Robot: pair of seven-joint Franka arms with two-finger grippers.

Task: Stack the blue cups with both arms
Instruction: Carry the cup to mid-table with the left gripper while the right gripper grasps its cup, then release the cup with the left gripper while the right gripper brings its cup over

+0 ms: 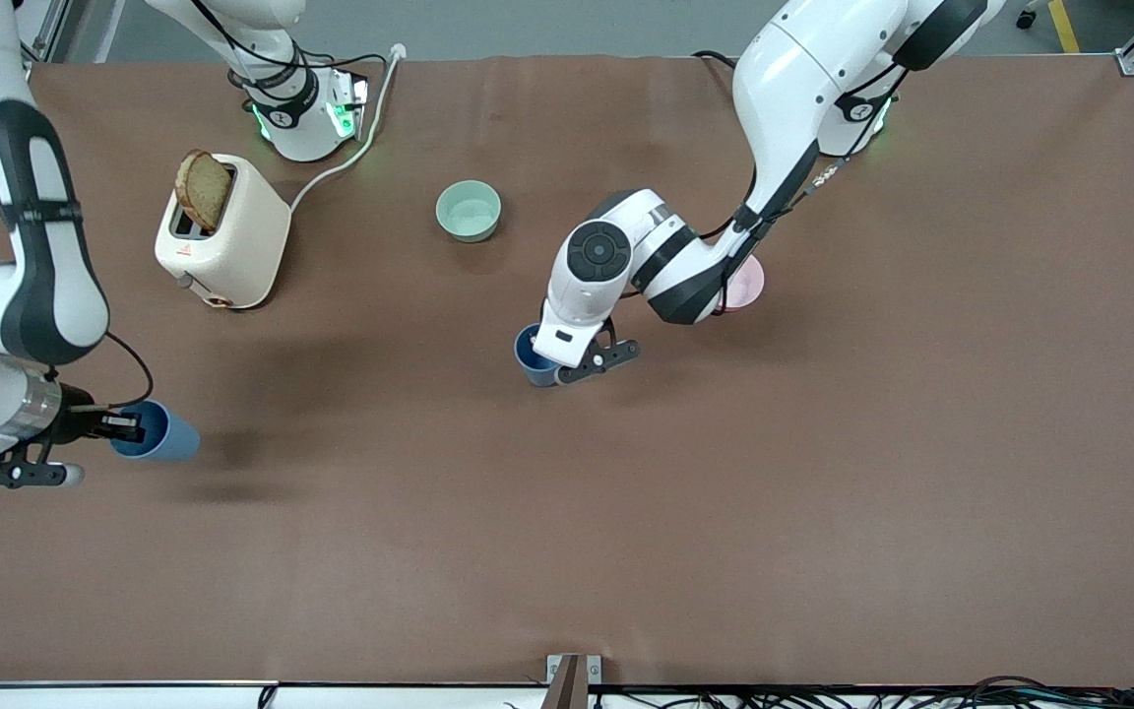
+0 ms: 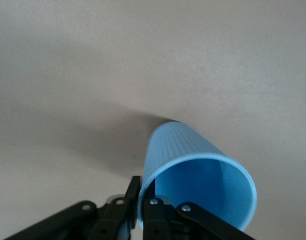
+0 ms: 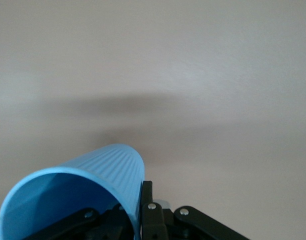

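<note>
Each claw grips one blue cup by its rim.

The left claw [image 1: 555, 372] is clamped on the wall of a blue cup [image 1: 532, 354] at the middle of the brown desk [image 1: 823, 492], nearer the front camera than the mint-green bowl [image 1: 469, 211]; in the left wrist view its fingers [image 2: 149, 212] pinch the ribbed cup's [image 2: 193, 175] rim, and whether the cup rests on the desk cannot be told. The right claw [image 1: 119, 426] holds the other blue cup [image 1: 158, 433] tilted on its side in the air, over the right arm's end of the desk; in the right wrist view its fingers [image 3: 148, 212] close on that cup's [image 3: 78, 195] rim. A cream toaster [image 1: 224, 232] with a bread slice [image 1: 204, 189] sticking up stands near the right arm's base. A pink bowl [image 1: 746, 283] lies partly hidden under the left arm.
</note>
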